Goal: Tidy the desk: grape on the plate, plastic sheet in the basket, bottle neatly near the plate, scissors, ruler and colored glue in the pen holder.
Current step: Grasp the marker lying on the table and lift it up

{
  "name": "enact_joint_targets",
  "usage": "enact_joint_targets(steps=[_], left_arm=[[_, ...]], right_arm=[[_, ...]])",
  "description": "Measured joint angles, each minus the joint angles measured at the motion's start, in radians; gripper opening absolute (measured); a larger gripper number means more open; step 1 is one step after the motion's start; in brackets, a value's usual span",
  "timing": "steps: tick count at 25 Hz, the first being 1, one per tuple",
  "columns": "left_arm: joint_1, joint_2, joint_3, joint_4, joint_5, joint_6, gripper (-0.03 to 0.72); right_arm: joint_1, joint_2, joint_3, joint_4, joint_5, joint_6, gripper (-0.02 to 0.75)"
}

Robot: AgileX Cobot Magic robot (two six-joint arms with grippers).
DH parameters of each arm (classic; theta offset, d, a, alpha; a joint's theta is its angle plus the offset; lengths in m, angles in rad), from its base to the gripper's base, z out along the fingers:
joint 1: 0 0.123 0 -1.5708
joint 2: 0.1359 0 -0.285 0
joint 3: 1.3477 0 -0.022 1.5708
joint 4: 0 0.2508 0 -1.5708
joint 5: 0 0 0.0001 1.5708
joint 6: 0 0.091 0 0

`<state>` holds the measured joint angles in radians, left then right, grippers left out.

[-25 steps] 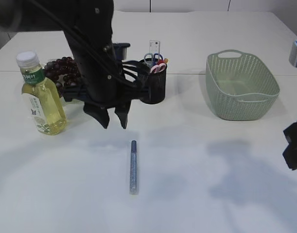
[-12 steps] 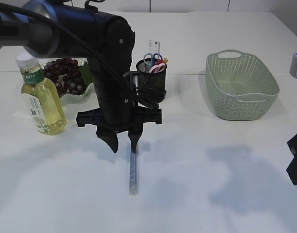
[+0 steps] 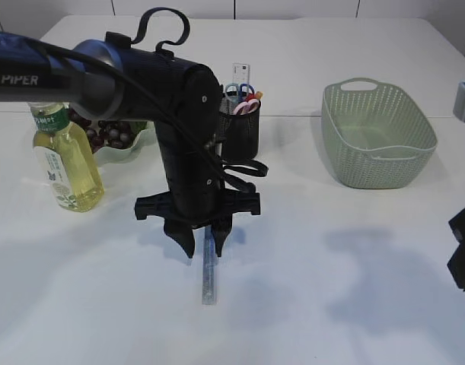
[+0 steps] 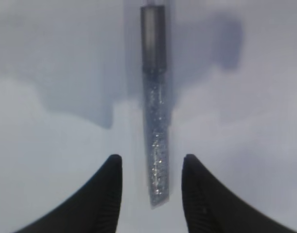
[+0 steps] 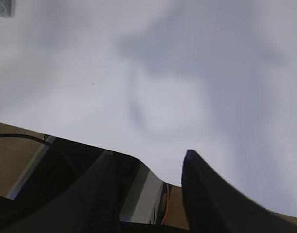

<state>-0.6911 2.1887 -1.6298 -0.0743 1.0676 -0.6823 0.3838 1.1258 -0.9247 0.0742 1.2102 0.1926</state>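
Observation:
The colored glue (image 3: 209,277), a thin glittery tube with a dark cap, lies lengthwise on the white table. My left gripper (image 3: 205,245) hangs low over its far end. In the left wrist view the open left gripper (image 4: 152,162) has one finger on each side of the glue (image 4: 155,121), clear of it. The grape bunch (image 3: 110,131) rests on the plate (image 3: 114,154), with the bottle (image 3: 65,163) beside it. Scissors (image 3: 240,91) and ruler (image 3: 242,74) stand in the pen holder (image 3: 241,129). The right gripper (image 5: 148,162) is open and empty. I cannot make out the plastic sheet.
A green basket (image 3: 378,133) stands at the back right. A dark part of the right arm (image 3: 464,247) shows at the right edge. The left arm hides the table between the plate and the pen holder.
The left arm has come forward and down from beside the pen holder, and its open jaws now straddle the glue's far end. The right arm has barely moved.

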Motion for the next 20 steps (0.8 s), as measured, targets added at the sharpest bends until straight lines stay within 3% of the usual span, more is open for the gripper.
enact_joint_targets(steps=[20], left_arm=[[0.000,0.063,0.000,-0.025,-0.060,0.002,0.302]], right_arm=[[0.000,0.000,0.000,-0.006,-0.009,-0.002,0.364]])
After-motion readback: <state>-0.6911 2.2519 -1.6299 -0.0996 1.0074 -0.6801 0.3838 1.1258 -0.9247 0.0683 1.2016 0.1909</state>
